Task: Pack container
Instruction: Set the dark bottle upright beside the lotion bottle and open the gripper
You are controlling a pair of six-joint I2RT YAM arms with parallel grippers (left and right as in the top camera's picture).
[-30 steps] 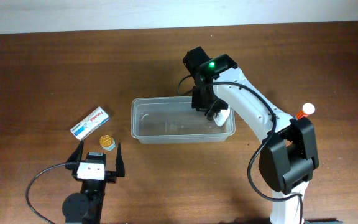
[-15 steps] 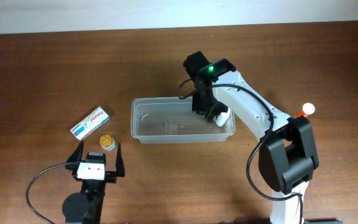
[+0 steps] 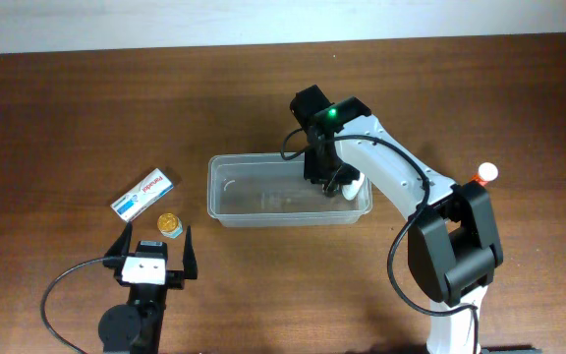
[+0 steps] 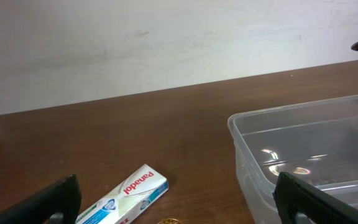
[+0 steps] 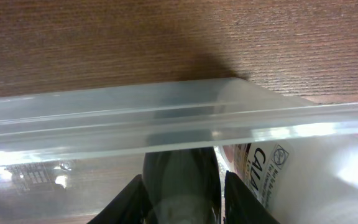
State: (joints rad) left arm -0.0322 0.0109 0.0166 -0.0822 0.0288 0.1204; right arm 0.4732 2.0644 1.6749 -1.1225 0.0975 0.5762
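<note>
The brown wooden bench [image 3: 67, 118] is backed by a pale wall. Nearest, the left end effector [image 3: 151, 258] is spread wide and holds nothing. Past it lie a gold-topped item [image 3: 168, 223] and a Panadol box [image 3: 143, 194]. The clear container [image 3: 263, 157] sits mid-bench. The right end effector [image 3: 333, 181] reaches inside (its right end) beside a white bottle [image 3: 355, 183]; whether it pinches anything, I cannot tell.

**Right arm, wrist end:** has shifted a little toward the far wall of the container [image 3: 226, 165]. Its green light [image 3: 329, 114] now sits closer to the rim than a second ago.

**Right gripper [image 3: 330, 180]:** has moved slightly lower in the tub. Whether its hold has loosened cannot be told.

**White bottle [image 3: 356, 182]:** less of it shows past the gripper than before. It now lies just beside the fingers, between them and the end wall.
</note>
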